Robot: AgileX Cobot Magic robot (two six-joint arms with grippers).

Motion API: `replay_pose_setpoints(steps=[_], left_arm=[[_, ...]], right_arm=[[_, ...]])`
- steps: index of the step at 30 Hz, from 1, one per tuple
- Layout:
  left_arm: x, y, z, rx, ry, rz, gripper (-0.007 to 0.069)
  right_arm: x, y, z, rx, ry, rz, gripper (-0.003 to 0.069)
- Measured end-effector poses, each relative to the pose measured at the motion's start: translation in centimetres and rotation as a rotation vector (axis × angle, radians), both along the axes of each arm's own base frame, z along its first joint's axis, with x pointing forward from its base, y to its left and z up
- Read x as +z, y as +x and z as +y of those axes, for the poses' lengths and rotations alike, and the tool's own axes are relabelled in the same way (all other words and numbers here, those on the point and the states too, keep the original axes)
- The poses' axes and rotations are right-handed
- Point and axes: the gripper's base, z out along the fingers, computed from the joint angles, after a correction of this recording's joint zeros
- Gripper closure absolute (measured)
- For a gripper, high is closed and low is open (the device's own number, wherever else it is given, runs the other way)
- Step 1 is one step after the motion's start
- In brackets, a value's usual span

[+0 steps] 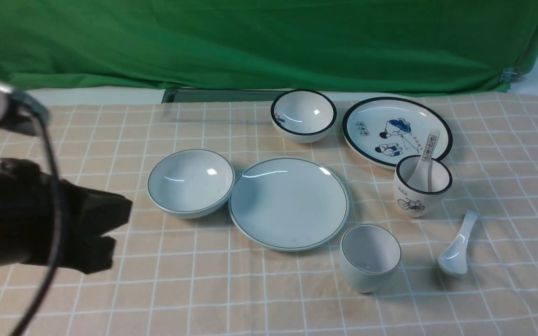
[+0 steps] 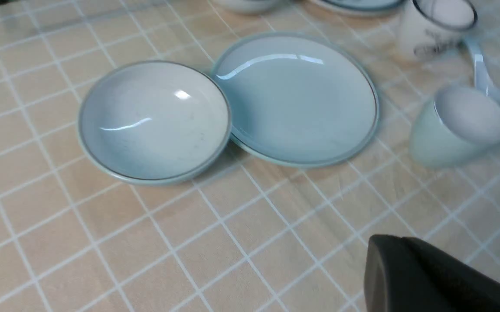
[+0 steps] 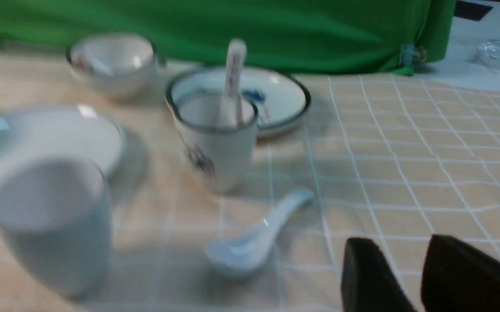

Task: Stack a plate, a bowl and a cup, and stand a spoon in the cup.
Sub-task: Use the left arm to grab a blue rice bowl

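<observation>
**Nothing gripped, nothing stacked**

The left gripper [image 1: 119, 228] is held parted and empty near the bowl [image 1: 190, 182], which is set rim to rim against the plate [image 1: 288, 203]. The right gripper [image 3: 401, 247], likewise parted, is poised by the spoon [image 3: 254, 234] and cup [image 3: 52, 225]. If pinched shallowly, the glazed bowl could be dropped or the plate knocked.

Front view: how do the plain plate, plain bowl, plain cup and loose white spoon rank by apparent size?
1. plate
2. bowl
3. cup
4. spoon, about as long as the cup is tall, but far slimmer
</observation>
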Motion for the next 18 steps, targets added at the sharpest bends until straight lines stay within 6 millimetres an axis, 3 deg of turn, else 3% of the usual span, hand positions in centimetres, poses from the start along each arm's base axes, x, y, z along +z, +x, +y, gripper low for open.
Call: replay_pose_setpoints(steps=[1, 3, 7, 10, 11, 12, 13, 18], left_arm=[[0.0, 0.1, -0.1, -0.005, 0.006, 0.002, 0.0618], [-0.8, 1.7, -1.4, -0.075, 0.067, 0.092, 0.0618], [-2.2, 4.0, -2.4, -0.129, 0.138, 0.22, 0.0618], [-3.3, 6.0, -2.9, -0.153, 0.208, 0.28, 0.0618], [-3.4, 6.3, -2.9, -0.156, 0.217, 0.285, 0.0618], [-4.0, 7.7, -3.2, -0.164, 0.259, 0.304, 0.0618], [-4.0, 7.9, -3.3, -0.165, 0.263, 0.305, 0.0618], [-5.1, 12.1, -3.9, -0.188, 0.377, 0.313, 0.0604]], right_arm=[[0.0, 0.0, 0.0, 0.001, 0.009, 0.001, 0.0421], [1.1, 0.1, 0.2, 0.001, 0.259, -0.092, 0.0421], [2.1, 0.0, 0.3, 0.021, 0.444, -0.18, 0.0424], [2.6, 0.0, 0.3, 0.008, 0.565, -0.116, 0.0456], [2.7, 0.0, 0.3, 0.01, 0.57, -0.107, 0.0459], [4.7, 0.0, 0.4, 0.022, 0.516, -0.033, 0.0488], [4.9, 0.0, 0.5, 0.024, 0.504, -0.018, 0.0494], [11.6, 0.4, 1.4, 0.167, 0.126, 0.274, 0.0519]])
